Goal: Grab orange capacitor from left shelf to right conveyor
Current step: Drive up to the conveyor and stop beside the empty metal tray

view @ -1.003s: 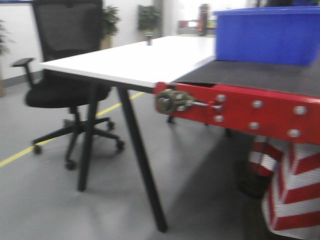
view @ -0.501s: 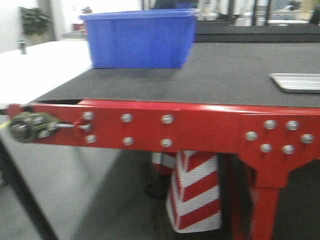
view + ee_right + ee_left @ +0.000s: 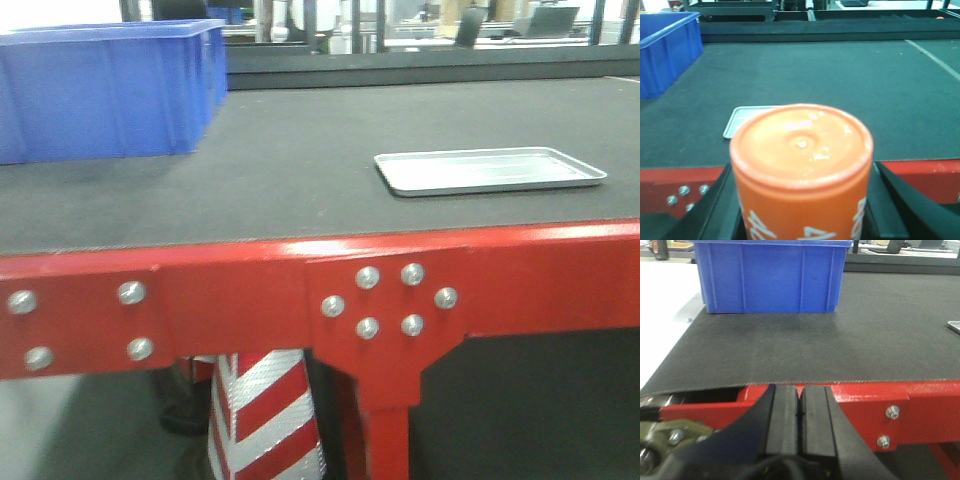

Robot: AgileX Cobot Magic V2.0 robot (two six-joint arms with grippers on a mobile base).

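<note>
Front view first: the right conveyor [image 3: 300, 150] fills the frame, dark belt across the top half, its red frame [image 3: 200, 300] and bolts across the middle. A blue bin [image 3: 100, 90] sits on the belt at upper left and a silver tray [image 3: 488, 170] lies flat right of centre. A red-and-white striped cone [image 3: 262, 420] stands underneath. No arm, no capacitor and no shelf show here.

Over to the left wrist: the left gripper [image 3: 800, 392] sits at bottom centre with its black pads pressed flat together, clenched on nothing. It hangs just short of the frame edge, with the bin at the top of the picture beyond bare belt.

Now the right wrist, and here's the prize: the orange capacitor [image 3: 802, 150] fills the lower centre, clamped between the black fingers of the right gripper [image 3: 802, 210], one finger on each side. Its round cap faces up toward the camera and white print shows at the bottom edge, so its long axis points mostly toward the camera, between the fingers. The belt lies straight ahead, above the can in the picture, with the red rail just behind it and the tray peeking out at its upper left. The right arm has the load; my read is that the can must go forward over that rail before release.
</note>
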